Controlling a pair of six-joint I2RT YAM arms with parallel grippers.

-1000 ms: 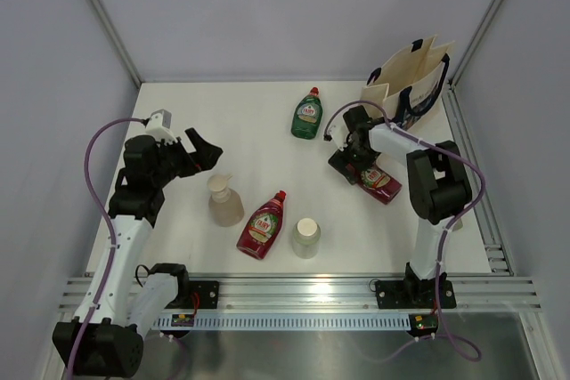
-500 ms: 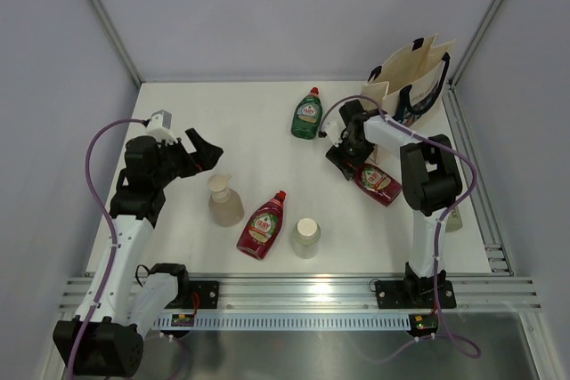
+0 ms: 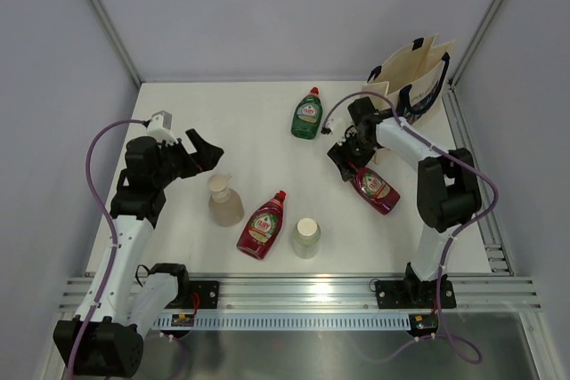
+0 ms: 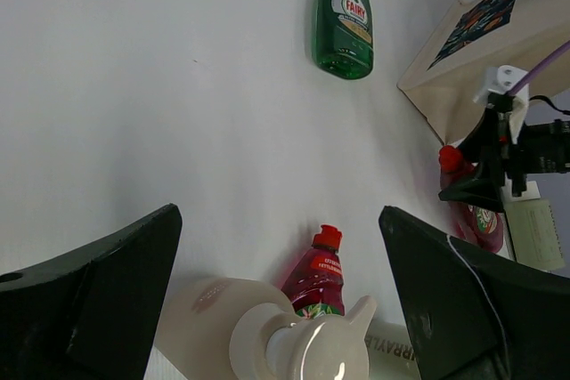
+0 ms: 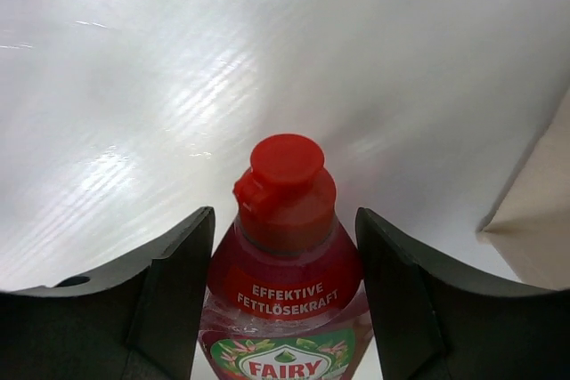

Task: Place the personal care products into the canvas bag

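Observation:
A red bottle [image 3: 376,190] lies on the table in front of the canvas bag [image 3: 411,77], which stands upright at the back right. My right gripper [image 3: 350,163] is shut on this bottle's neck just below the red cap; its fingers [image 5: 178,273] press both shoulders of the red bottle [image 5: 285,255]. My left gripper [image 3: 200,153] hangs open above the table's left side, over the beige pump bottle [image 4: 267,335]. A green bottle [image 3: 306,116] lies at the back centre. A second red bottle [image 3: 264,226] and a white-capped bottle [image 3: 305,238] lie near the front.
The beige pump bottle [image 3: 224,201] stands left of the second red bottle. Grey walls close in the table on three sides, and a metal rail [image 3: 294,291] runs along the near edge. The bag's corner [image 5: 539,211] shows right of my right gripper.
My right gripper has closed from wide open onto the red bottle's neck. The bottle has swung, its base now nearer the front. The left arm has not moved.

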